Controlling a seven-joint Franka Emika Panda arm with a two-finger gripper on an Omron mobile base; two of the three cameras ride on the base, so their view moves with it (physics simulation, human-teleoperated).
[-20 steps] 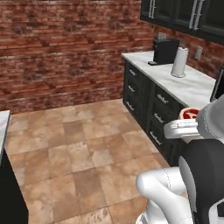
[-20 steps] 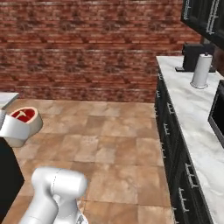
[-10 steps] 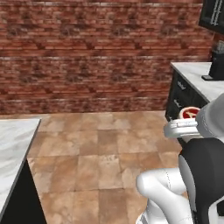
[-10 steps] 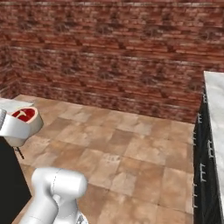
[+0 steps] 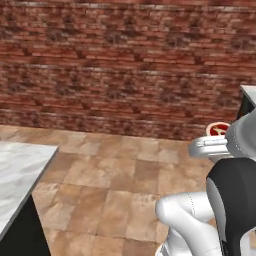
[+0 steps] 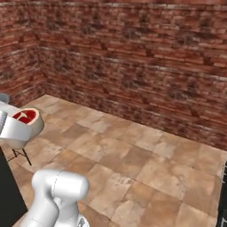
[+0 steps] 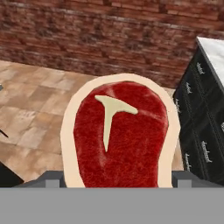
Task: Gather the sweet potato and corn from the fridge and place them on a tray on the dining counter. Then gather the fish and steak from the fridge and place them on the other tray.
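steak (image 7: 120, 135), red slab with pale fat rim, pinched between the gripper (image 7: 118, 183) fingers mid-carry: keep the grip firm and level until the dining counter (image 5: 17, 172) tray.

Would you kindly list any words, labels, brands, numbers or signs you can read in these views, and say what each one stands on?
None: no readable text anywhere.
The steak carries only a pale T-shaped bone mark, not lettering.
The brick wall, the tiled floor and the dark cabinet drawers are all unmarked.
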